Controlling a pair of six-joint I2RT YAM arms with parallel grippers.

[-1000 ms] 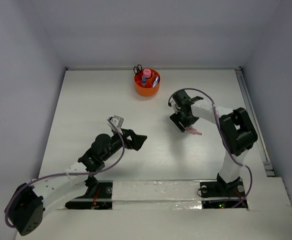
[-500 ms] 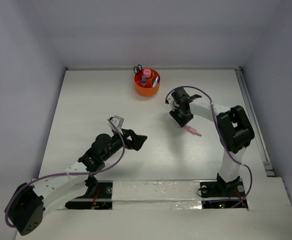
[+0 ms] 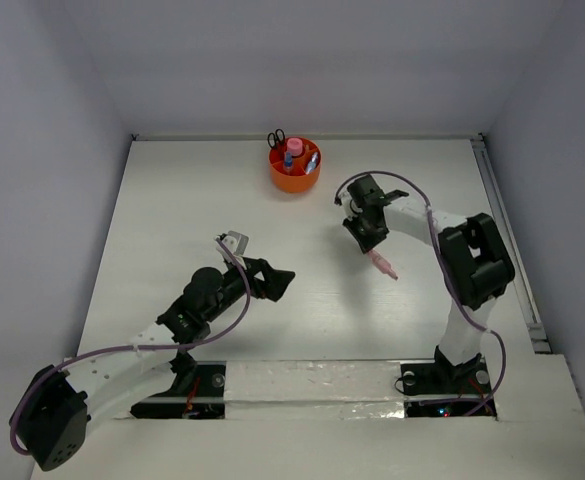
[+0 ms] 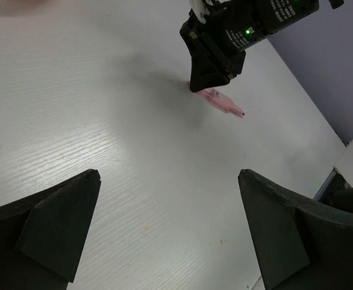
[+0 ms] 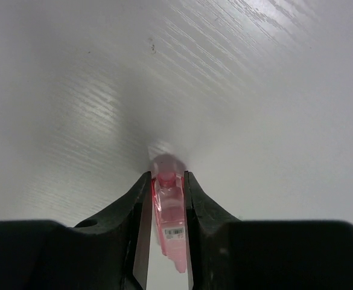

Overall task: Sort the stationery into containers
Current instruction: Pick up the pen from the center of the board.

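My right gripper (image 3: pixel 366 238) is shut on a translucent pink piece (image 3: pixel 382 266) and holds it low over the table, right of centre. In the right wrist view the pink piece (image 5: pixel 170 217) sits pinched between both fingertips (image 5: pixel 141 193). It also shows in the left wrist view (image 4: pixel 223 101), sticking out below the right gripper (image 4: pixel 209 75). The orange tub (image 3: pixel 295 170) stands at the far middle with a pink-capped glue bottle (image 3: pixel 294 147), black-handled scissors (image 3: pixel 276 137) and a light-blue piece (image 3: pixel 312 160) in it. My left gripper (image 3: pixel 280 283) is open and empty.
White side walls and a back wall enclose the table. A rail (image 3: pixel 507 230) runs along the right edge. The left gripper's fingers (image 4: pixel 55 223) hover over bare white tabletop (image 4: pixel 134 139).
My right gripper has shifted slightly toward the far side and turned a little, and has just closed on the pink piece. The left arm has not moved.
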